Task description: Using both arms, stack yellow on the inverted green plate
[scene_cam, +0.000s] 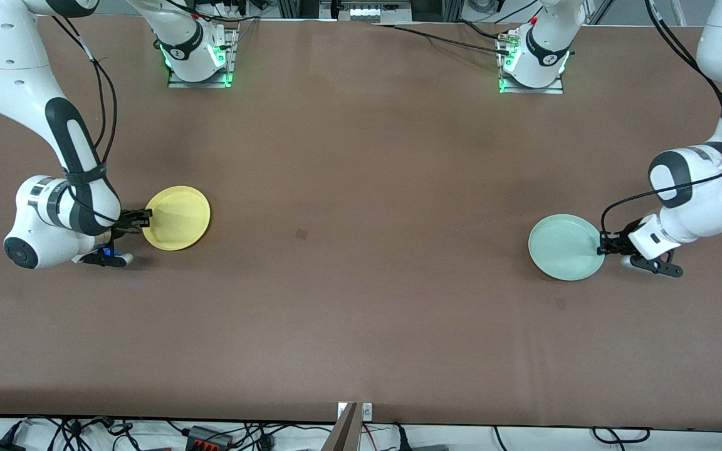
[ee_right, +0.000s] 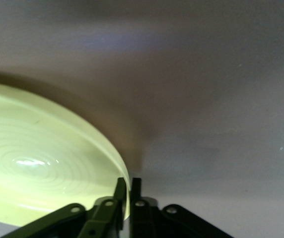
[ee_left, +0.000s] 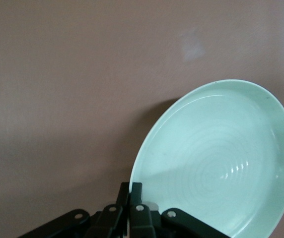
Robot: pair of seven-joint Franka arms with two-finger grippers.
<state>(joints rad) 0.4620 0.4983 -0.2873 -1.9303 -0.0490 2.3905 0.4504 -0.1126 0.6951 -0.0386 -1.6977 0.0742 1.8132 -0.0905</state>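
Left gripper (scene_cam: 603,246): fingers pinched shut on the rim of the green plate (scene_cam: 565,247), at the left arm's end of the table (scene_cam: 361,188).
Right gripper (scene_cam: 146,219): fingers clamped on the rim of the yellow plate (scene_cam: 177,217), at the right arm's end.
Plates: both hollow side up, well apart.
Between them: bare brown tabletop.

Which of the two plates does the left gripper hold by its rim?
The green plate, at the left arm's end of the table. The left gripper is shut on its rim; the yellow plate is in the right gripper.
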